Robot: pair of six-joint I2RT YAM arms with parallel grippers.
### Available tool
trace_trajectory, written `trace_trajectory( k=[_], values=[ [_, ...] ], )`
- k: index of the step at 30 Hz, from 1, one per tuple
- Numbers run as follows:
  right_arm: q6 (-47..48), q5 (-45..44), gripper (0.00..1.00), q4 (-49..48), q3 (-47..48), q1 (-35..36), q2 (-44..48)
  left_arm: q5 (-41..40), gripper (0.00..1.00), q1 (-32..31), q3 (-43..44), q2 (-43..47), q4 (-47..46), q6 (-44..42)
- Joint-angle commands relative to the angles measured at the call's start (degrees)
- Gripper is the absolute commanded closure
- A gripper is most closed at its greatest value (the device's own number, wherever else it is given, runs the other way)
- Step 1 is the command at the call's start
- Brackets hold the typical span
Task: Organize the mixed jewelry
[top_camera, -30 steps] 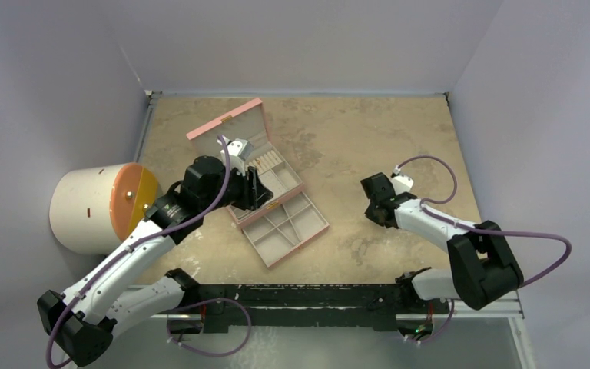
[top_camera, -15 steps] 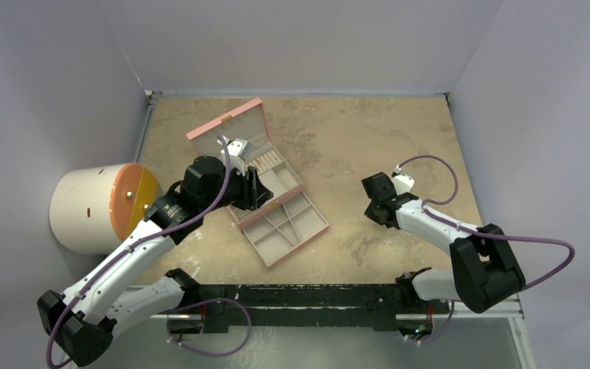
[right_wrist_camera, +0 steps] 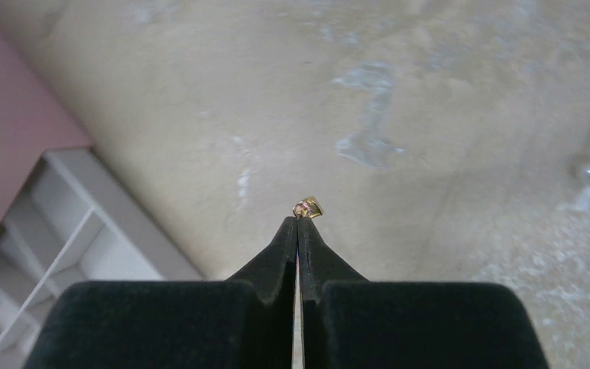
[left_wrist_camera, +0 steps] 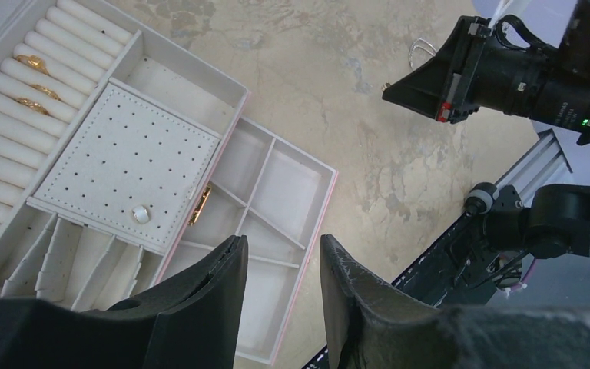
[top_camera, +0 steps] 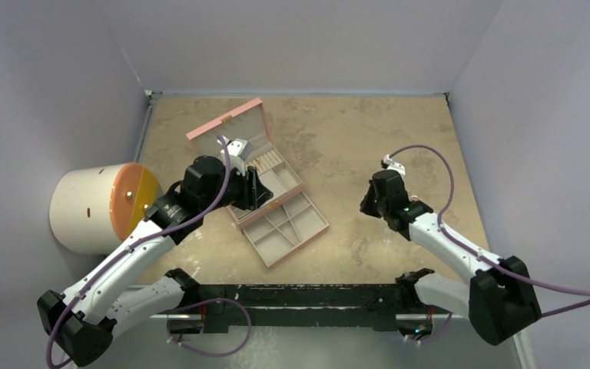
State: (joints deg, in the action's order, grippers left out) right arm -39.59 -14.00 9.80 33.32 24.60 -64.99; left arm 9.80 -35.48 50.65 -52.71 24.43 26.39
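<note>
Right arm has swung its elbow outward, and I now have the black right gripper (right_wrist_camera: pixel 298 224) pinched on a tiny gold-coloured jewelry piece (right_wrist_camera: pixel 308 207) over the beige stone-patterned table (right_wrist_camera: pixel 430 77), beside the pink compartmented box (top_camera: pixel 225 121). It juts past the tips, tilted right; I can't call its long axis. Gold rings (left_wrist_camera: pixel 31 63) are already seated; a thin silver hoop (left_wrist_camera: pixel 422 50) remains. The left gripper (left_wrist_camera: pixel 283 247) hangs half-open, empty.

The left arm (top_camera: pixel 123 254) reaches forward from its base with the left fingers (left_wrist_camera: pixel 215 284) parted and holding nothing, while the right arm (top_camera: pixel 445 242) extends forward and inward, wrist angled down, with the right fingers (right_wrist_camera: pixel 280 254) pressed together, pinching a tiny gold piece (right_wrist_camera: pixel 308 207) at their tips.
</note>
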Motion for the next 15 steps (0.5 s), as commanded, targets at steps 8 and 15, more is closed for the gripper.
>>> trace_trajectory(
  k=[8,15],
  values=[
    [23.6,38.4,1.00,-22.6,-4.5,0.1,10.6,3.5,0.62,0.0,-2.8,3.2,-6.9,5.5],
    [25.0,52.6,1.00,-42.5,-9.4,1.5,17.8,9.1,0.60,0.0,-6.1,5.9,-14.5,12.6]
  ],
)
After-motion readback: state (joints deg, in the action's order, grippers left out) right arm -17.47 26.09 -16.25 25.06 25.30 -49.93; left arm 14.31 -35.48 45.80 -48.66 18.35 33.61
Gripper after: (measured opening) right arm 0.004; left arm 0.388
